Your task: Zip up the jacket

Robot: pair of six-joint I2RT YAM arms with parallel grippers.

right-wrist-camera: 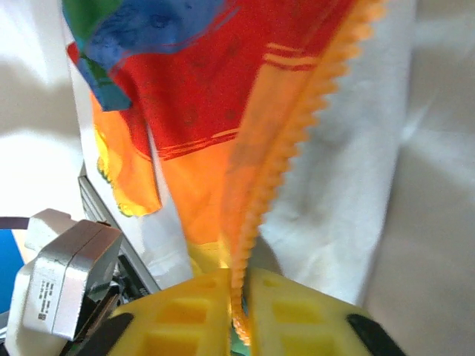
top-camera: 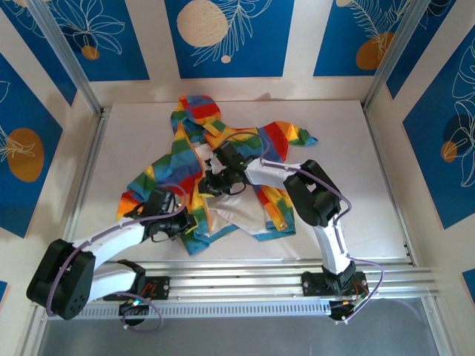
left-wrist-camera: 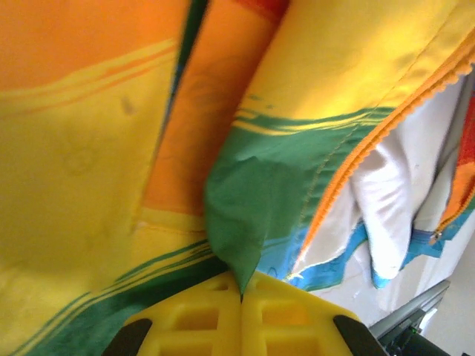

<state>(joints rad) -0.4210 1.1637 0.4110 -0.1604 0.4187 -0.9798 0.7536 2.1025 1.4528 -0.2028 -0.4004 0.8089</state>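
The rainbow-striped jacket lies crumpled and open in the middle of the white table, hood toward the back, white lining showing at the front. My left gripper sits at the jacket's lower left hem, shut on a pinched fold of green fabric. My right gripper is over the jacket's middle, closing on the orange zipper edge, whose teeth run down between its yellow fingers. The other zipper side shows in the left wrist view beside white lining.
Aluminium rails run along the near edge by the arm bases. A metal frame post stands at the back left and another at the back right. Bare white table lies right of the jacket.
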